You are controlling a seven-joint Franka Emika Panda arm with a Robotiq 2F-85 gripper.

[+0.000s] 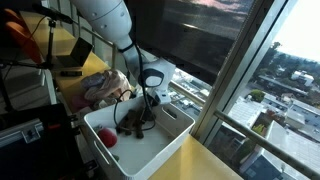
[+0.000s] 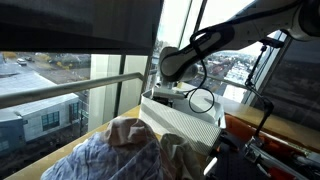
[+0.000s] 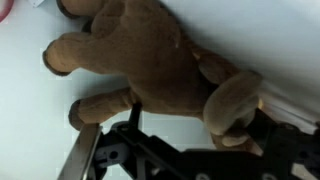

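Note:
A brown plush toy (image 3: pixel 150 55) lies on the floor of a white bin (image 1: pixel 160 152); it also shows as a dark shape in an exterior view (image 1: pixel 133 122). My gripper (image 3: pixel 198 115) is lowered into the bin (image 2: pixel 190 122) right over the toy. Its fingers stand apart. One rounded limb (image 3: pixel 232 105) of the toy lies between them, against one finger, with bare bin floor showing beside it. The other finger touches a thinner limb (image 3: pixel 105 102). In an exterior view the gripper (image 1: pixel 148 105) reaches down from the white arm.
A small red object (image 1: pixel 112 140) lies by the bin's left wall. A pile of crumpled cloth (image 1: pixel 100 88) (image 2: pixel 130 150) sits beside the bin. Large windows with a railing (image 2: pixel 60 92) run alongside. Shelving and equipment (image 1: pixel 30 60) stand behind.

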